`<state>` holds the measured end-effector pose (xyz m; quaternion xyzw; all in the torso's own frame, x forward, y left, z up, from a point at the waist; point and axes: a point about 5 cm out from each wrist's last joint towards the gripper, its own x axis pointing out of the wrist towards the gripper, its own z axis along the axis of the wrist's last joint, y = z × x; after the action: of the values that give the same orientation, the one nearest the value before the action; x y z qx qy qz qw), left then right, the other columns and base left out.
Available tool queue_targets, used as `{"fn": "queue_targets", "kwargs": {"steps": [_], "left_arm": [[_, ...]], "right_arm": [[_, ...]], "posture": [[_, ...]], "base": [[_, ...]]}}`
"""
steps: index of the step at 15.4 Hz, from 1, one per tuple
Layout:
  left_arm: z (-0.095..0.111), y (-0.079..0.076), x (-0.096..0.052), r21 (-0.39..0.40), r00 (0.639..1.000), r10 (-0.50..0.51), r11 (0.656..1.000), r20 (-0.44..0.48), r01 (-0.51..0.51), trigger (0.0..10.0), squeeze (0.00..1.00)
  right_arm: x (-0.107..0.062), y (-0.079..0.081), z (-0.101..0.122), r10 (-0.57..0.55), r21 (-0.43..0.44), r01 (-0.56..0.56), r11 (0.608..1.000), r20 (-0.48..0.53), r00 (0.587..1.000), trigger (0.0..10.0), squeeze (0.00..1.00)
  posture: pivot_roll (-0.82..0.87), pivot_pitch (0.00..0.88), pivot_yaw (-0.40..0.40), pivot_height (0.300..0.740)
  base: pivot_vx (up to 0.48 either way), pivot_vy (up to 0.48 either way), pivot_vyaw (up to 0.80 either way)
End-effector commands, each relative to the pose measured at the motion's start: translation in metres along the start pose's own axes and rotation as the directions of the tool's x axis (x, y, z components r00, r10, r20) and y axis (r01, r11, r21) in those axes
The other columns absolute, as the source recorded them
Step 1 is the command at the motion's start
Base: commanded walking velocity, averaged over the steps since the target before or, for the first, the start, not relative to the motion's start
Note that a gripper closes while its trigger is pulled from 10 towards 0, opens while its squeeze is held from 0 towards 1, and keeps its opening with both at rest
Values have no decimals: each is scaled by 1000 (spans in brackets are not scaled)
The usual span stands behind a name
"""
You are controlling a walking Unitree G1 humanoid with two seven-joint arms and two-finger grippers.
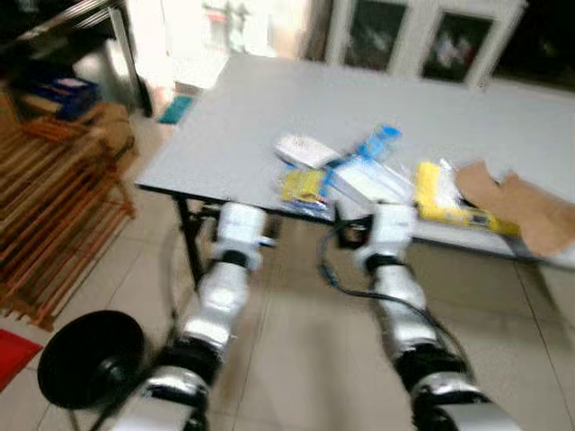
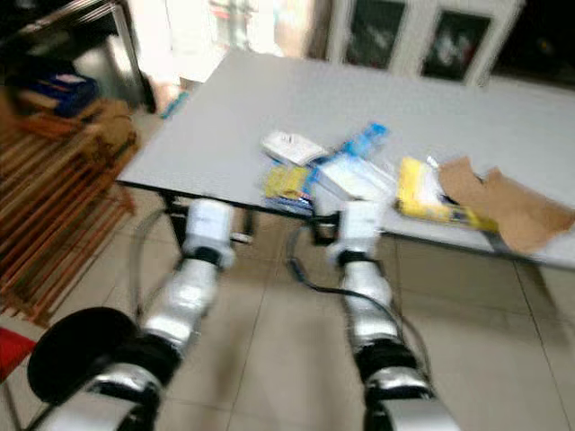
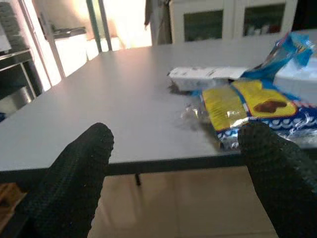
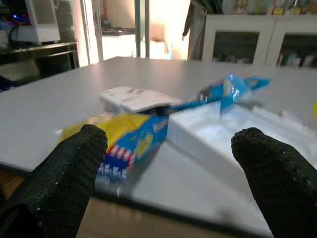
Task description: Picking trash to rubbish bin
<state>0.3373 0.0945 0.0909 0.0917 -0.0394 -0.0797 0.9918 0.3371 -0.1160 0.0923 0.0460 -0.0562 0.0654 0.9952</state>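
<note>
Left eye view — blurred. Grey table fills the upper half of the frame; the trash sits in a cluster at centre-right along its near edge: white carton, yellow snack wrapper, white tray, blue wrapper, yellow packet, torn brown cardboard. Both silver arms reach up from the bottom edge, wrists just under the table's near edge. Black round bin at lower left, on the floor.

Right eye view — same layout, nothing added.

Left wrist view — left gripper fingers wide apart, nothing between them; the yellow snack wrapper lies at right of centre, near the table edge.

Right wrist view — right gripper fingers also wide apart, bracketing the snack wrapper and white tray.

Judgement: approach step, no grasp yet. Next move calls for advancing one gripper over the edge onto the nearest wrapper — thin and crinkly, so a low pinch.
</note>
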Motion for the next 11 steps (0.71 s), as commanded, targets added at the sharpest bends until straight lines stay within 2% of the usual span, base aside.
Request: {"fn": "queue_targets", "kwargs": {"steps": [1,6,10,11], "left_arm": [[1,7,1,14,1000,18,1000,2,-19,10000,0],[1,6,1,11,1000,7,1000,2,-7,10000,0],[2,6,2,7,1000,3,1000,5,-3,10000,0],[2,5,2,7,1000,2,1000,6,-2,10000,0]], "right_arm": [[0,6,-1,8,23,-8,1000,-5,1000,10000,0],[0,4,-4,-11,26,12,1000,-28,1000,10000,0],[1,3,-3,-17,31,18,999,-28,999,10000,0],[1,3,-2,-16,27,17,999,-20,1000,10000,0]], "posture": [[-23,48,-83,740],[-24,48,-82,740],[-23,47,-83,740],[-23,48,-83,740]], "base": [[322,0,0],[341,0,0],[367,0,-800],[371,0,0]]}}
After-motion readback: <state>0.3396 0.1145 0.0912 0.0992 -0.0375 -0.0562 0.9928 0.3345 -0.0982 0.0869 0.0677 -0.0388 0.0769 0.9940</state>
